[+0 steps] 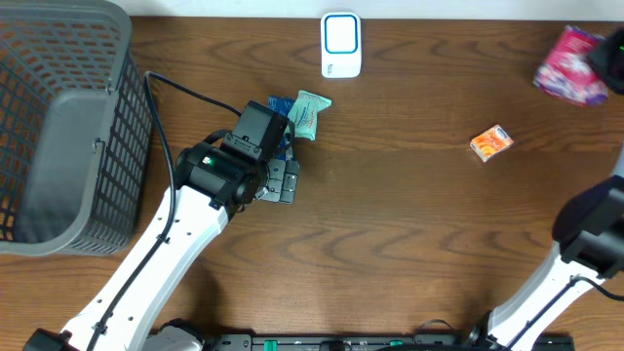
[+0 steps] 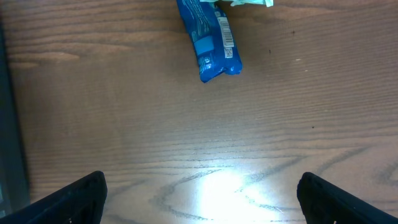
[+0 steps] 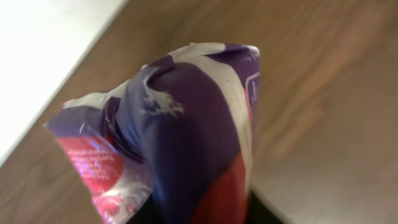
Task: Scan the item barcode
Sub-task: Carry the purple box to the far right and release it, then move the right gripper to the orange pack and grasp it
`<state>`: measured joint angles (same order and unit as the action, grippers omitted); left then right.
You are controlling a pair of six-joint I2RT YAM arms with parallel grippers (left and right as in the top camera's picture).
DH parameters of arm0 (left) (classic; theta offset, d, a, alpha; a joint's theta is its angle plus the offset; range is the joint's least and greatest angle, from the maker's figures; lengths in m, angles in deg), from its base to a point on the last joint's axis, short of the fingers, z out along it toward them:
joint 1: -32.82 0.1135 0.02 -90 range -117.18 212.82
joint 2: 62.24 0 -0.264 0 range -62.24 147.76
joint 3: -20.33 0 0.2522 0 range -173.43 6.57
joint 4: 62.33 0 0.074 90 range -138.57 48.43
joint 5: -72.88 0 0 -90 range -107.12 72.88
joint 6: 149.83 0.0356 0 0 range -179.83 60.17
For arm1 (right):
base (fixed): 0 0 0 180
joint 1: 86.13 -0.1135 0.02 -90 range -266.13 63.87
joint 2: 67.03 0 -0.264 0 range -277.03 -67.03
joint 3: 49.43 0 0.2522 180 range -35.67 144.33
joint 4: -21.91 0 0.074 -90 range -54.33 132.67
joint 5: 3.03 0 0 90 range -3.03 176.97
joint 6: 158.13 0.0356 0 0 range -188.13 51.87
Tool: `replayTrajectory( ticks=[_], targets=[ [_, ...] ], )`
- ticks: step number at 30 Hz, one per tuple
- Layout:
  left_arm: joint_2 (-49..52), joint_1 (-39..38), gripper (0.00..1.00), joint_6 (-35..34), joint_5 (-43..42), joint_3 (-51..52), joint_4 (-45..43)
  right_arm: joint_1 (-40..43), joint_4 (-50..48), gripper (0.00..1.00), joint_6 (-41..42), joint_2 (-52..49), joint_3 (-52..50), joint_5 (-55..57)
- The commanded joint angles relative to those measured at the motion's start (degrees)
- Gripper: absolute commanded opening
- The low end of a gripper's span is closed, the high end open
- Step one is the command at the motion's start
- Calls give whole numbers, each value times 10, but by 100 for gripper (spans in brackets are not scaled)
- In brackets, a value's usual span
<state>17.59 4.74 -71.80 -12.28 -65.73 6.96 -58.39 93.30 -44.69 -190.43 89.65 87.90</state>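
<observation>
Two packets lie just beside the left end effector [image 1: 280, 181] in the overhead view: a blue packet [image 1: 277, 101] and a pale green packet [image 1: 310, 112]. A white scanner [image 1: 341, 44] sits at the far edge of the surface [image 1: 409, 224]. The right end effector [image 1: 595, 64] touches a pink and purple bag [image 1: 567, 66] in the far right corner.

Only the left wrist view shows the blue packet's barcode [image 2: 227, 36] facing up, and the left fingers [image 2: 71, 199] spread wide.

The right wrist view shows the bag very close. It is pinched.
</observation>
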Motion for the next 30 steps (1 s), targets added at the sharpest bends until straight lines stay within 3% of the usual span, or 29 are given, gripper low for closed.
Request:
replayTrajectory(
  ticks=[1,2,3,4,5,6,10,13,19,26,28,30],
  targets=[
    [2,1,98,1,3,0,1,38,-12,48,-72,-5,-34,23],
    [2,1,98,1,3,0,2,47,-18,58,-76,-5,-47,28],
    [2,1,98,1,3,0,1,58,-26,78,-76,-5,-64,29],
    [2,1,98,1,3,0,1,64,-30,88,-76,-5,-76,28],
    [2,1,98,1,3,0,1,69,-35,97,-76,-5,-90,26],
    [2,1,98,1,3,0,1,73,-39,99,-76,-5,-102,26],
    [2,1,98,1,3,0,1,77,-47,99,-77,-5,-150,-5],
    [2,1,98,1,3,0,1,67,-42,99,-133,-5,-163,-175],
    [2,1,98,1,3,0,1,31,-2,97,-134,-5,-163,-366],
    [2,1,98,1,3,0,1,-7,125,97,-114,-5,-167,-194],
    [2,1,98,1,3,0,1,-12,143,98,-113,-5,-176,-184],
    [2,1,98,1,3,0,1,-14,147,92,-113,-5,-194,-203]
  ],
)
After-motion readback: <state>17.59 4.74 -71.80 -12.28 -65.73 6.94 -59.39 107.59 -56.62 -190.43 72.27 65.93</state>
